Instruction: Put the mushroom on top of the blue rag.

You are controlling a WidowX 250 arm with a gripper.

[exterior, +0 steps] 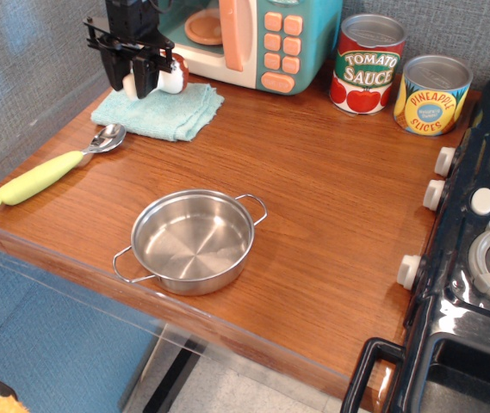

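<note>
Gripping the mushroom (165,77): black gripper (135,76), fingers closed around the white stem, reddish-brown cap sticking out to the right. Positioned over the back part of the blue rag (160,112); whether the mushroom touches the cloth cannot be told.

Lying folded at the back left of the wooden counter (313,198): blue rag, just in front of the teal toy microwave (253,39).

Resting just in front of the rag's left corner: spoon (55,168), steel bowl toward the rag, green handle pointing to the front left edge.

Standing near the front edge, well apart from the rag: steel pot (193,241), two loop handles.

Standing at the back right: tomato sauce can (367,64), pineapple slices can (432,95), side by side.

Flanking the counter on the right: black toy stove (477,258), white knobs.
</note>
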